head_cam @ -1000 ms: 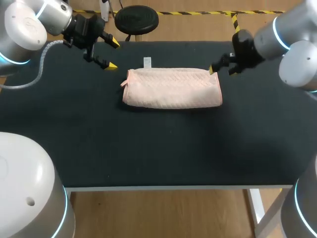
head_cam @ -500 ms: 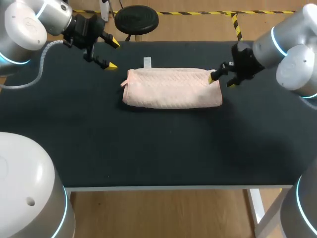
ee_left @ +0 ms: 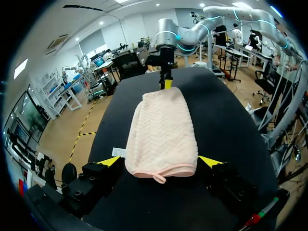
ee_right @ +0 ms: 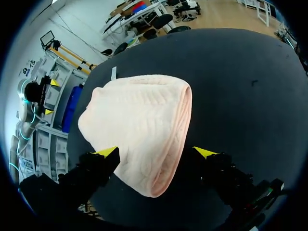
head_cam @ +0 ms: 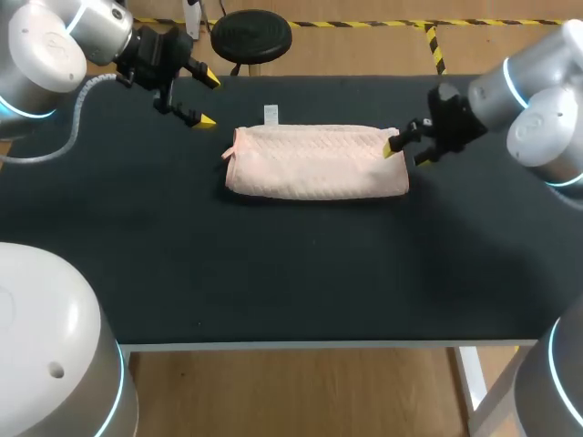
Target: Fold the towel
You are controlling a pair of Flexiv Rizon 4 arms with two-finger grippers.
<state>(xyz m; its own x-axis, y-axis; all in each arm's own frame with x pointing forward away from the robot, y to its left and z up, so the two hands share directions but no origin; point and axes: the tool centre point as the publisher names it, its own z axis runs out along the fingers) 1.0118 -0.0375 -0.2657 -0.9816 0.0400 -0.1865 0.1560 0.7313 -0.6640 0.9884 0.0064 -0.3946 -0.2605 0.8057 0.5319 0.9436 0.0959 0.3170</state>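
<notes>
A pink towel (head_cam: 316, 162) lies folded into a long pad on the black table (head_cam: 273, 273), with a small white tag (head_cam: 271, 113) at its back edge. My right gripper (head_cam: 406, 150) stands open at the towel's right end; in the right wrist view that end of the towel (ee_right: 139, 120) lies between and just ahead of the spread fingers of the gripper (ee_right: 156, 154), not pinched. My left gripper (head_cam: 208, 98) hangs open, off the towel's back left corner and apart from it. In the left wrist view the towel (ee_left: 161, 132) stretches ahead of that gripper (ee_left: 160, 162).
Bare black tabletop surrounds the towel on all sides, widest to the left and right. My right gripper (ee_left: 166, 83) shows at the towel's far end in the left wrist view.
My right gripper has come down and forward along the towel's right end, closer to the cloth. The left arm and the towel have stayed where they were.
</notes>
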